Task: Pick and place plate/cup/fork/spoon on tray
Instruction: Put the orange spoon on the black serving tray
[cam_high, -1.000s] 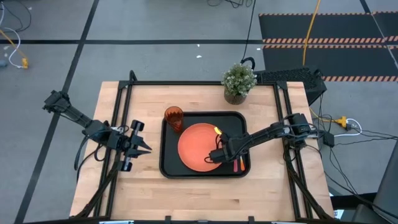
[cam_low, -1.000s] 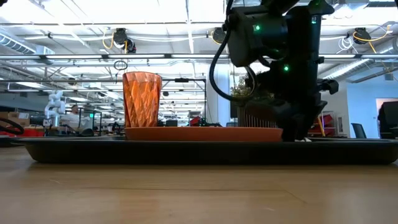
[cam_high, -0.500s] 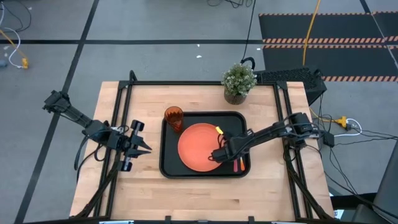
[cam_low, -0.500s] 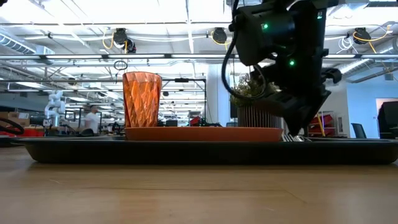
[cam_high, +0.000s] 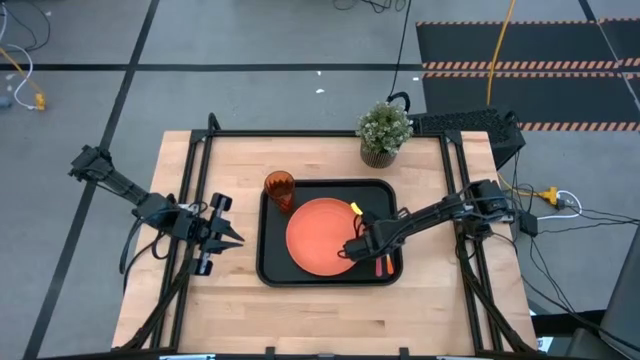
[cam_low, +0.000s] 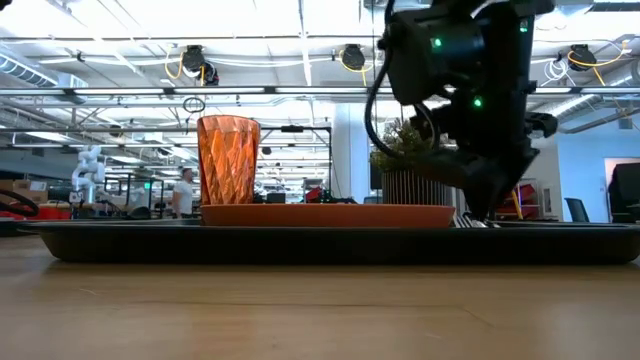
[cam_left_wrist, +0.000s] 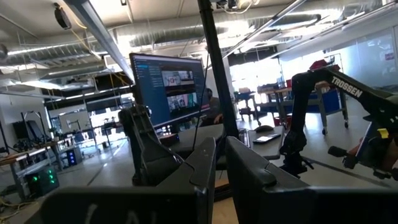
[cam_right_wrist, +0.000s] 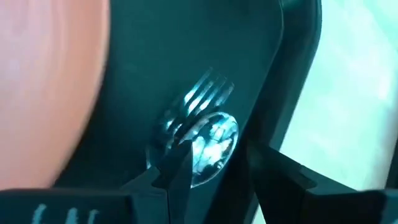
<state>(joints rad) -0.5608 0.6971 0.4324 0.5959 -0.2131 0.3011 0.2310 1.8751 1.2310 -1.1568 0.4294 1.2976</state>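
Change: over the last second the right gripper (cam_high: 349, 250) has risen a little and drawn back from the flat round orange plate (cam_high: 318, 236), leaving the cutlery lying on the large black rectangular tray (cam_high: 268, 270).
Meaning: all four pieces appear to sit on the tray, so the task looks close to finished; a retreat of the arm seems all that remains.
Right pincer: fingers parted fairly wide and holding nothing, hovering just above the tray's right side; in the wrist view the metal-tined fork with a pinkish-red handle (cam_right_wrist: 200, 98) and the metal-bowled spoon with an orange handle (cam_right_wrist: 211, 144) lie just ahead of the fingers, overlapping.
Plate: centre of the tray.
Cup: the translucent amber tumbler (cam_high: 279, 189) stands upright at the tray's far left corner, beside the plate.
Cutlery: between the plate and the tray's right rim.
Left pincer: the left gripper (cam_high: 226, 236) waits well left of the tray, fingers nearly together, empty.
Bystander: a potted green plant (cam_high: 384, 131) stands beyond the tray's far right corner.
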